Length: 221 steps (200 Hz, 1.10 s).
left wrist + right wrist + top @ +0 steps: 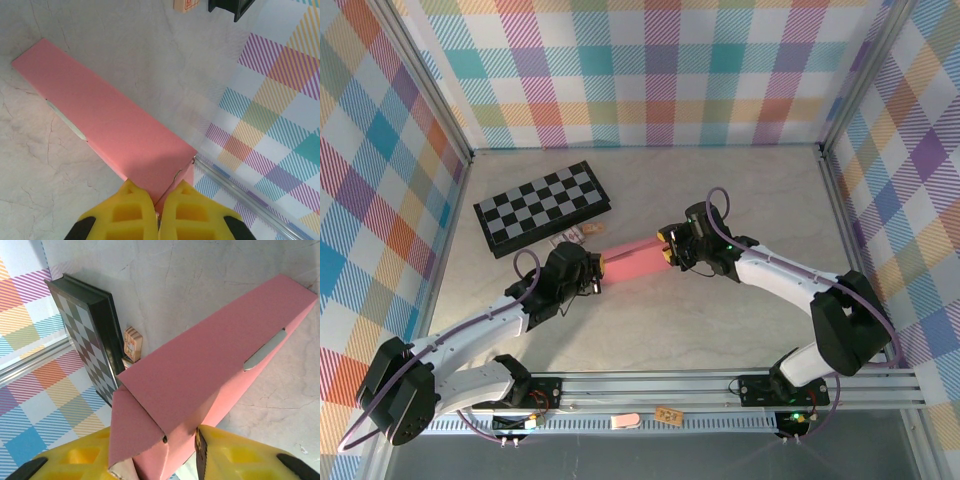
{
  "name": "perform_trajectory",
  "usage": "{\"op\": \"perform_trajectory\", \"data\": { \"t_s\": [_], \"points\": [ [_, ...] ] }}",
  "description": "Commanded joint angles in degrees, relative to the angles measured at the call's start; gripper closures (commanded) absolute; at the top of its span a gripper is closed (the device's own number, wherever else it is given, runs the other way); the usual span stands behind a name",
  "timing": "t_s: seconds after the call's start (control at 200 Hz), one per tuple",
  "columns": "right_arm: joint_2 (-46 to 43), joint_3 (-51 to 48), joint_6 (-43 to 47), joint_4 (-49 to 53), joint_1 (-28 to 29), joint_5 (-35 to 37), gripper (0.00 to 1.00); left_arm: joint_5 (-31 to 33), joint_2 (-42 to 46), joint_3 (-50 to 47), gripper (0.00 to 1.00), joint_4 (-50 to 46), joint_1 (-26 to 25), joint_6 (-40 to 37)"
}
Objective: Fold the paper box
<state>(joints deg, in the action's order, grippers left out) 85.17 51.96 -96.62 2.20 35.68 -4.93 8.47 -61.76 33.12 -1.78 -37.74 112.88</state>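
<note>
Left jaws pinch a thin end flap of the paper box; right jaws open at its other end. I see it long, pink, one grey-white tab showing.

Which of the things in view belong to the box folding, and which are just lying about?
Belongs to the job:
- paper box, pink, partly folded
- left gripper, pinched shut on one end of it
- right gripper, opening at the other end

Lying about:
- checkered board
- small wooden block beside the board
</note>
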Motion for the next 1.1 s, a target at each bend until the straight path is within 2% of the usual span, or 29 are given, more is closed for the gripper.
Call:
{"op": "perform_trajectory", "data": {
  "t_s": [0.0,0.13,0.21,0.57,0.81,0.965,1.1],
  "points": [
    [0.53,-0.98,1.61,8.40,-1.10,0.63,0.57,0.27,-1.44,-1.35,0.99,-6.40,0.21,11.83],
    [-1.32,-0.54,4.36,10.27,-1.88,0.70,0.50,0.06,-1.34,-1.22,0.99,-7.71,0.29,11.98],
    [-2.08,-0.50,5.86,10.96,-2.28,0.20,0.49,0.14,-1.43,-1.25,0.99,-7.66,0.29,12.24],
    [-3.52,-2.07,6.88,8.80,-4.14,-0.35,0.58,-0.41,-1.58,-0.96,0.99,-8.02,0.25,11.82],
    [-6.18,-1.41,10.18,7.50,-5.14,-1.50,0.46,-0.36,-1.85,-0.26,0.99,-8.52,0.24,11.66],
    [-8.87,-3.16,9.97,7.44,-5.31,-1.34,0.45,-0.47,-2.11,0.01,0.99,-8.59,0.32,11.53],
    [-9.14,-5.24,8.83,3.07,-5.56,-1.75,0.45,-0.31,-1.82,0.01,0.99,-8.90,0.28,11.56]
  ]
}}
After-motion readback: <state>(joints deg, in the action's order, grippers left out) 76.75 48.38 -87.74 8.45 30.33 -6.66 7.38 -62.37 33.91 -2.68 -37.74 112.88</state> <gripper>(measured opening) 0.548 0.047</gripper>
